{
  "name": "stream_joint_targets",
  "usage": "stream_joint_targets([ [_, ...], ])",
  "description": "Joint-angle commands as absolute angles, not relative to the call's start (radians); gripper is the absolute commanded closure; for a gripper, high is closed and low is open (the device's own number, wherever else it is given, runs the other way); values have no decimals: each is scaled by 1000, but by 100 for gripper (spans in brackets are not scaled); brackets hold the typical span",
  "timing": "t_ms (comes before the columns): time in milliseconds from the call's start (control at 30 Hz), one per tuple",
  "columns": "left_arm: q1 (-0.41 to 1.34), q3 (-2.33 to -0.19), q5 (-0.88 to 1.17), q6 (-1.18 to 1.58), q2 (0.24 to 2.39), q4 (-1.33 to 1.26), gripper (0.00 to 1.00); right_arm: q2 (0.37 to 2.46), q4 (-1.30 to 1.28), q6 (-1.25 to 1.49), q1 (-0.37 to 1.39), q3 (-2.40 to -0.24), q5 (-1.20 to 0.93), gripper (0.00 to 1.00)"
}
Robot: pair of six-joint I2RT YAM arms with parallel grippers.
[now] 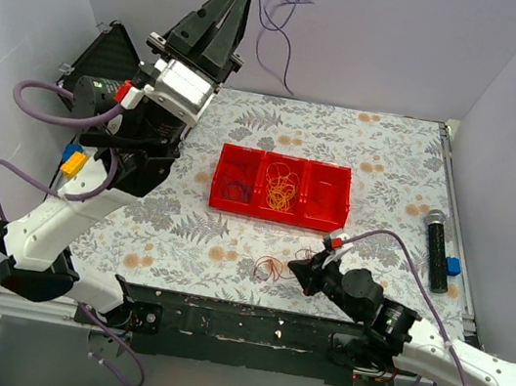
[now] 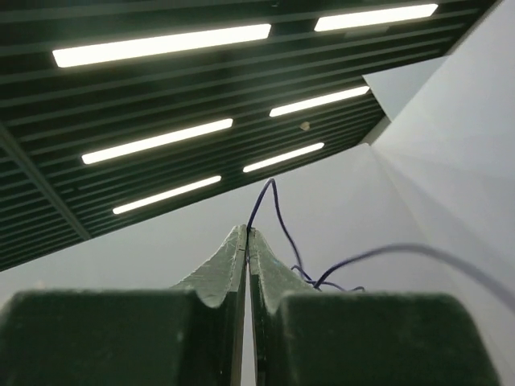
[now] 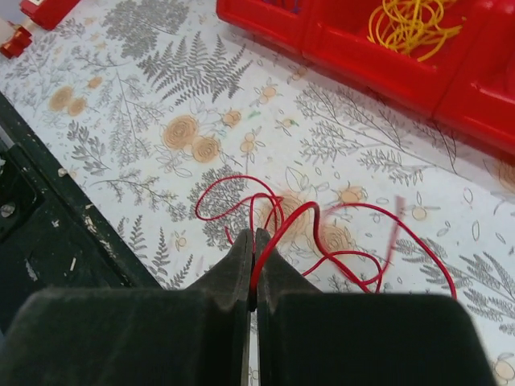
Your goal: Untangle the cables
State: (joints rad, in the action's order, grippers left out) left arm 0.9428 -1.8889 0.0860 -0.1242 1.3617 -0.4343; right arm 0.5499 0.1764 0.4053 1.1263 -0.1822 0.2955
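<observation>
the left gripper point(image 2: 247, 232) was raised high just left of the middle, its fingers pressed together with no gap, pinching a hair-thin purple wire point(image 1: 280, 13) that looped and dangled in loose curls against the back wall. below and to the right, a red tray point(image 1: 277, 214) sat mid-table on the floral cloth point(image 1: 393, 156); its left compartment held dark purple-blue strands point(image 1: 235, 187) and its middle one a curly heap of yellow-orange strands point(image 1: 281, 189). nearer, just in front of the tray, a red wire point(image 3: 322, 241) lay on the cloth in a few open, overlapping loops (no tight knot could be made out). the right gripper point(image 3: 251, 235) was down low beside it, fingers closed tight on one red loop. a black cylinder point(image 1: 438, 251) lay at the far right.
</observation>
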Motion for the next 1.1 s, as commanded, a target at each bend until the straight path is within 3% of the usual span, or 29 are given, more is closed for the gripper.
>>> stream_joint_targets([
  [0,945,-1920,-57,-206,1393,-597,100,491,91,488,1132,-129,361,99],
  [133,913,-1873,-86,-174,1404,-486,100,457,38,512,1131,-130,373,99],
  [333,783,-1489,-216,47,1298,-489,100,437,-75,525,1131,-208,414,99],
  [467,706,-1293,-200,104,1258,-489,100,426,-126,514,1132,-247,419,99],
  [700,644,-1152,-192,140,1284,-572,100,419,-161,525,1129,-271,439,99],
  [1067,612,-1095,-213,196,1353,-581,100,434,-190,517,1132,-311,488,99],
])
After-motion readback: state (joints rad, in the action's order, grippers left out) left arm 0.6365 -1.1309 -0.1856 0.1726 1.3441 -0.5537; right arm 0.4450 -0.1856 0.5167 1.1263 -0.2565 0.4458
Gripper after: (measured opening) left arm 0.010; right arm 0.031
